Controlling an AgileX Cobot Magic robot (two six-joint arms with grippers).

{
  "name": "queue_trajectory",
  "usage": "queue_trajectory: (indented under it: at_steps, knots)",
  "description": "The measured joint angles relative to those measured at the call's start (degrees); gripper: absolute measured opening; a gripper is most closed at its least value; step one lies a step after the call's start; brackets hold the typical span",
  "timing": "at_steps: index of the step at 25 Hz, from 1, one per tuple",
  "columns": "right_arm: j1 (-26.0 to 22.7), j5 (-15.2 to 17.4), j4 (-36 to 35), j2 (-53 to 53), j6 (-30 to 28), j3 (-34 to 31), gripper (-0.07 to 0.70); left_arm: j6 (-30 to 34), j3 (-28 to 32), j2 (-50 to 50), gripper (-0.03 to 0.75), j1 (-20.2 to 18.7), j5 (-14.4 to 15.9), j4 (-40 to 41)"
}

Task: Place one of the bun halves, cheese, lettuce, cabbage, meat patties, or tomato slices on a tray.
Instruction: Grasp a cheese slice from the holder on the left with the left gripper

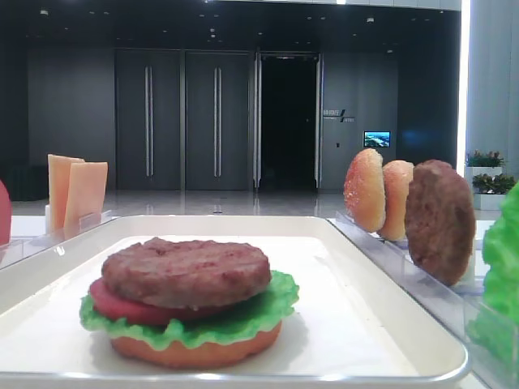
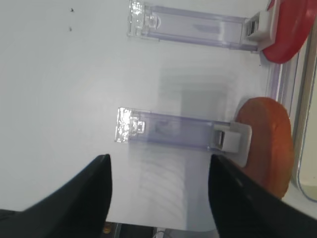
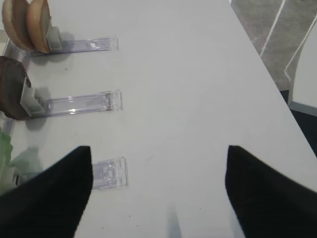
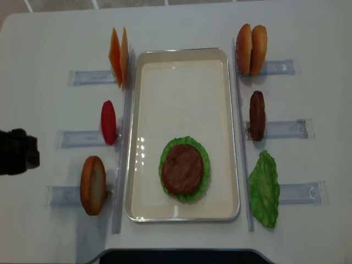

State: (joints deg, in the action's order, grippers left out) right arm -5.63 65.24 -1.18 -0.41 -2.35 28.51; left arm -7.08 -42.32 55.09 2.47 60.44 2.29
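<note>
The white tray holds a stack: a bun half at the bottom, lettuce, a tomato slice and a meat patty on top. Left of the tray stand two cheese slices, a tomato slice and a bun half. Two bun halves, a patty and a lettuce leaf are on the right. My left gripper is open and empty over the table, left of the bun half. My right gripper is open over bare table, empty.
Clear plastic holder racks lie flat on the white table on both sides of the tray, one carrying the patty. The table's right edge runs near the right gripper, with floor beyond.
</note>
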Motion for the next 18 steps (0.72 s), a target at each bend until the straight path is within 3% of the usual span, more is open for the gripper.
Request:
queue_trajectory:
  at_steps: [10, 18]
  knots:
    - [0.0, 0.0, 0.0, 0.0, 0.0, 0.0, 0.554, 0.0, -9.7, 14.5, 0.471, 0.0, -2.6, -1.6]
    - [0.0, 0.0, 0.0, 0.0, 0.0, 0.0, 0.554, 0.0, -19.1, 23.9, 0.471, 0.0, -2.0, -1.7]
